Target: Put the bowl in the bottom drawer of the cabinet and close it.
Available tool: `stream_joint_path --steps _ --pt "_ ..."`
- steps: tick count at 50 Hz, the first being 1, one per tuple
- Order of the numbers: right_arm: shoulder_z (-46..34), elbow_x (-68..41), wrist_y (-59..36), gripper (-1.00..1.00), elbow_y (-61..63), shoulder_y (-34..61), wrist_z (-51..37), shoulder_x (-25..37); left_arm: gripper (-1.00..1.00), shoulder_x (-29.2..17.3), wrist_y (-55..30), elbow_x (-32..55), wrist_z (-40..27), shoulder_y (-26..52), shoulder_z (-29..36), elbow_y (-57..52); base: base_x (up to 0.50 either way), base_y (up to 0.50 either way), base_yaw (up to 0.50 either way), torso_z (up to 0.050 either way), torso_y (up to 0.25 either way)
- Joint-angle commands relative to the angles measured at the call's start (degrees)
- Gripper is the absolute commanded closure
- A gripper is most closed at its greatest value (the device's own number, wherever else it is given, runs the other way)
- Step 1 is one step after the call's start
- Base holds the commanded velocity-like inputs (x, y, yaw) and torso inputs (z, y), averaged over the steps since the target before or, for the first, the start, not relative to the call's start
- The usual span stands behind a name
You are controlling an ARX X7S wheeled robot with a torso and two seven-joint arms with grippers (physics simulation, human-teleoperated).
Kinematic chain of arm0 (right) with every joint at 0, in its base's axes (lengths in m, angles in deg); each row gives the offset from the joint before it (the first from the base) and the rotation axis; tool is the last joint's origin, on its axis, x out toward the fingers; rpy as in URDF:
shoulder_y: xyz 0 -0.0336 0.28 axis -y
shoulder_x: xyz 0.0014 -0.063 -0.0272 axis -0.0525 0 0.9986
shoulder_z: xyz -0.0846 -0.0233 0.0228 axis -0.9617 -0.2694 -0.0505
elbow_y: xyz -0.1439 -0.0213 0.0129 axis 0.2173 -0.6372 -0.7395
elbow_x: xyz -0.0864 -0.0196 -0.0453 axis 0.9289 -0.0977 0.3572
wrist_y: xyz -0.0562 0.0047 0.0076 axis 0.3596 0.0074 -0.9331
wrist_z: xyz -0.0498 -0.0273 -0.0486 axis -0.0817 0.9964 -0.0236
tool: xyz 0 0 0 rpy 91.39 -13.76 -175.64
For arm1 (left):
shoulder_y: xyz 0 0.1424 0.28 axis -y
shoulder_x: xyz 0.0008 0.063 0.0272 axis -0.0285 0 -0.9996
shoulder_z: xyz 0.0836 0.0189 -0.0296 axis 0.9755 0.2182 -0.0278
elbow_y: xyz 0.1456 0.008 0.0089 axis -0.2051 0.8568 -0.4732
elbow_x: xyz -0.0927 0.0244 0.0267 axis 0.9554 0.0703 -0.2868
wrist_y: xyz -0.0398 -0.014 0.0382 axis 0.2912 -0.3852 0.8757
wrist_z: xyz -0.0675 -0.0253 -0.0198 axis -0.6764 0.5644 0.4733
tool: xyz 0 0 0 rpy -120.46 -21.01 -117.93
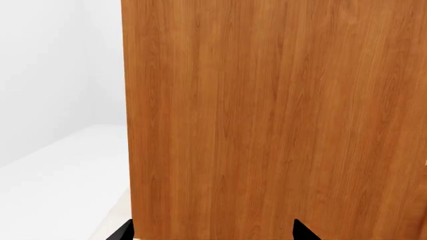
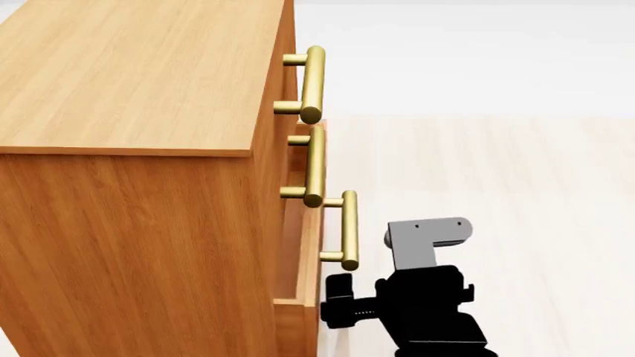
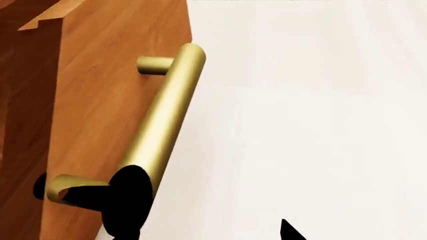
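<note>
The bottom drawer (image 2: 297,275) of the cabinet (image 2: 129,186) sits slightly open, the bowl unseen; the right gripper (image 3: 207,220), fingers apart around its handle (image 3: 163,117), should push straight in.

Orange-brown wooden cabinet (image 2: 129,223) standing upright on the floor; bottom drawer (image 2: 309,253) pulled slightly out, brass bar handle (image 2: 349,230) upright on its front.

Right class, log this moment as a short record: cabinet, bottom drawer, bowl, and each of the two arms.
cabinet: orange-brown wood cabinet, three brass handles on its front
bottom drawer: bottom drawer slightly pulled out; upper two flush
bowl: not visible in any view
right gripper: right gripper at the bottom handle, one finger against its lower end
left gripper: left gripper facing a plain cabinet panel, fingers apart
</note>
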Motion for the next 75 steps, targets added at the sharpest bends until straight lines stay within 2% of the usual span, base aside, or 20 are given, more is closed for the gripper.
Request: stream_joint_path --steps 1,10,27,44,60,68,72,75 --pt "-0.61 -0.87 -1.7 -1.0 0.03 1.95 1.14 -1.31 -1.0 -0.15 0.9 0.71 0.02 0.09 0.12 0.41 0.0 0.0 0.0 0.0 0.0" --pt "-3.78 -3.95 -1.68 -1.0 0.03 1.7 1.05 -1.6 -1.0 -0.4 0.86 1.02 -0.26 0.09 0.26 0.31 0.0 0.0 0.0 0.0 0.0" --pt "-19.57 -19.33 -1.13 -1.0 0.03 1.18 -0.46 -1.66 -1.0 -0.89 0.96 1.34 -0.79 -0.16 0.56 -0.09 0.0 0.0 0.0 0.0 0.0" --pt "-26.52 -27.2 -0.36 -1.0 0.02 1.28 -1.0 -1.66 -1.0 -1.24 1.44 1.56 -1.11 -0.01 0.95 0.37 0.0 0.0 0.0 0.0 0.0" --pt "-38.59 -38.92 0.67 -1.0 0.02 1.66 -1.85 -1.67 -1.0 -1.64 1.42 1.71 -1.58 -0.01 1.28 0.16 0.0 0.0 0.0 0.0 0.0" --pt "-47.9 -47.78 1.6 -1.0 0.03 2.1 -2.12 -1.67 -1.0 -1.88 1.38 1.89 -1.8 -0.11 1.4 -0.04 0.0 0.0 0.0 0.0 0.0" --pt "-46.9 -46.86 1.25 -1.0 0.02 1.91 -2.41 -1.66 -1.0 -1.95 1.46 1.79 -1.91 -0.08 1.52 0.01 0.0 0.0 0.0 0.0 0.0" --pt "-42.93 -43.05 0.82 -1.0 0.02 1.3 -2.36 -1.65 -1.0 -2.02 1.44 1.92 -1.97 -0.04 1.56 0.04 0.0 0.0 0.0 0.0 0.0"
